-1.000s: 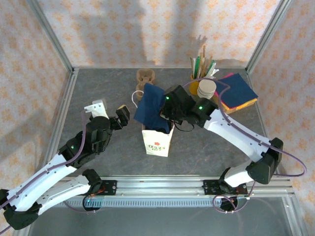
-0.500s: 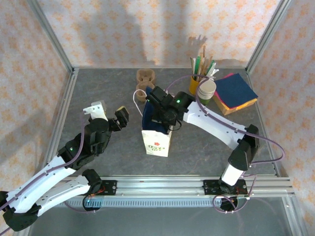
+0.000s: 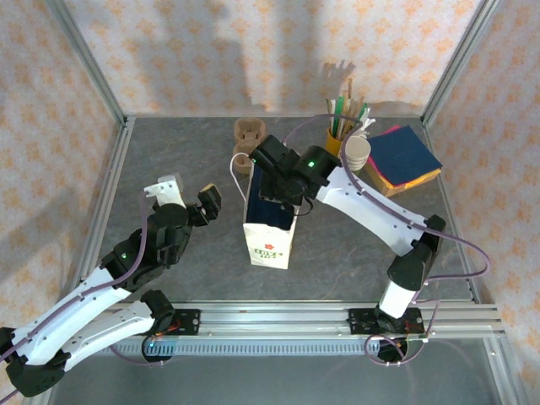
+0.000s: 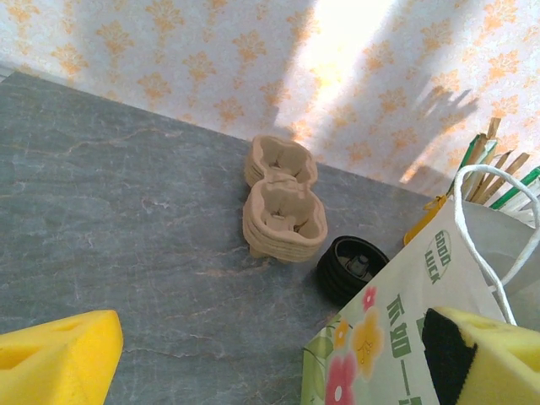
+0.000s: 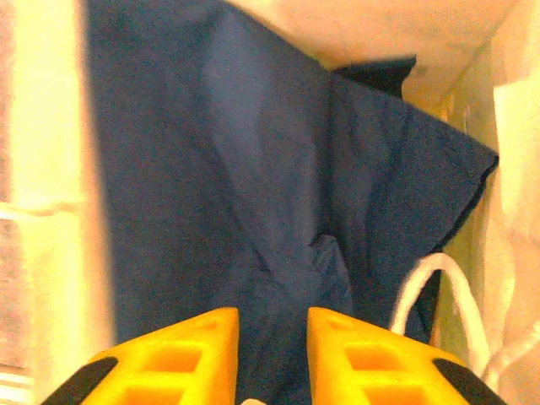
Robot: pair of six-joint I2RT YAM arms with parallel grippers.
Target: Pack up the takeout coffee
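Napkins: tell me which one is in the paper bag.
The loose dark blue napkin, tucked inside the paper bag; the other napkins lie flat in a stack on the table, beside the cups.

The right gripper (image 3: 274,192) turns a little over the mouth of the paper bag (image 3: 270,246), and the arm's elbow (image 3: 413,263) pulls in toward 9 o'clock. The dark blue napkin (image 5: 253,169), earlier sticking out past the bag's 9 o'clock rim, now lies inside. The fingers (image 5: 202,354), clamped before, stand slightly apart.
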